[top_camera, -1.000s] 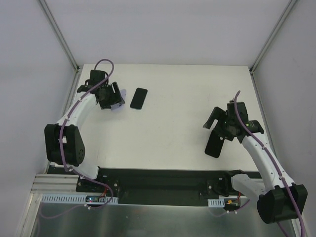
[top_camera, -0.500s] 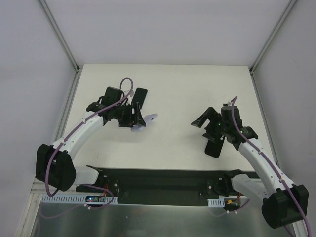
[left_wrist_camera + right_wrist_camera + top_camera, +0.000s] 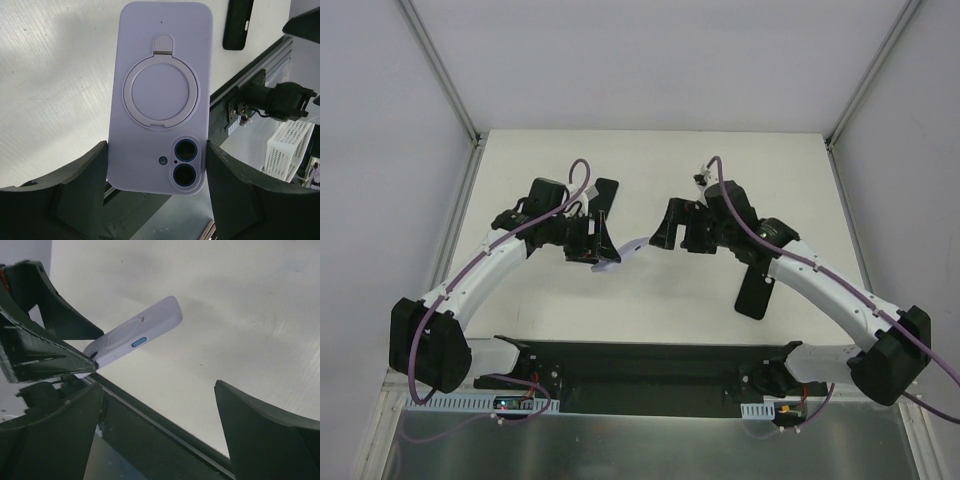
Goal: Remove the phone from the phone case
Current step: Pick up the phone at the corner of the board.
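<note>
Hidden: the screen side of the phone case (image 3: pixel 160 100) faces away from every camera. Of the phone (image 3: pixel 186 150), only two lenses in the case's cut-out and a blue side button are visible. In the top view, the left arm covers part of one dark slab (image 3: pixel 605 192). A second dark slab (image 3: pixel 755 292) lies partly in view on the counter (image 3: pixel 720 160).

The left end effector (image 3: pixel 157 167) pinches the case's lens end across its width and holds it above the counter. The right end effector (image 3: pixel 157 390) is spread wide, just beside the case's free end and apart from it.
</note>
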`<state>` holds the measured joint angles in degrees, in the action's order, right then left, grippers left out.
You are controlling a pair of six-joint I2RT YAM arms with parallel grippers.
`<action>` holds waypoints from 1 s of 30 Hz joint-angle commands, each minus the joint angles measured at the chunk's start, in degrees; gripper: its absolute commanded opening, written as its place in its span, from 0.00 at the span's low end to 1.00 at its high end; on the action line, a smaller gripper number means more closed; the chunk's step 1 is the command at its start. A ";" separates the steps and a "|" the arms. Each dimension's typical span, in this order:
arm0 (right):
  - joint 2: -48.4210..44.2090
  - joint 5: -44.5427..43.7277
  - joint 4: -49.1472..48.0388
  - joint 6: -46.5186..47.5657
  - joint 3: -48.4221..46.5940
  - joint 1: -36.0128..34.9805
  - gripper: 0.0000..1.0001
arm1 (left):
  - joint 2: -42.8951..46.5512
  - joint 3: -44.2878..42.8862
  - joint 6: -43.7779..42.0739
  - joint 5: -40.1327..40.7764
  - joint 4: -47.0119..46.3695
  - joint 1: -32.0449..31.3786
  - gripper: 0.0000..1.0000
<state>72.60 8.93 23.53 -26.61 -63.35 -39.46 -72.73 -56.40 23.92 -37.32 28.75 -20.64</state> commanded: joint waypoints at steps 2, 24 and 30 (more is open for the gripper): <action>-3.77 -3.23 -5.67 26.10 3.91 -1.58 0.87 | -0.39 -4.24 -3.44 -7.41 0.33 -0.36 0.01; 2.81 -8.58 -11.85 83.29 1.57 -15.11 0.88 | -3.74 -10.22 -9.42 -10.32 9.74 -0.36 0.02; 7.99 -4.90 -6.76 86.20 -3.96 -17.22 0.84 | -3.56 -10.74 -10.03 -10.58 10.97 -0.36 0.02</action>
<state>78.32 0.99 13.15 54.94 -62.33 -55.42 -77.19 -63.94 15.77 -43.53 39.40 -20.64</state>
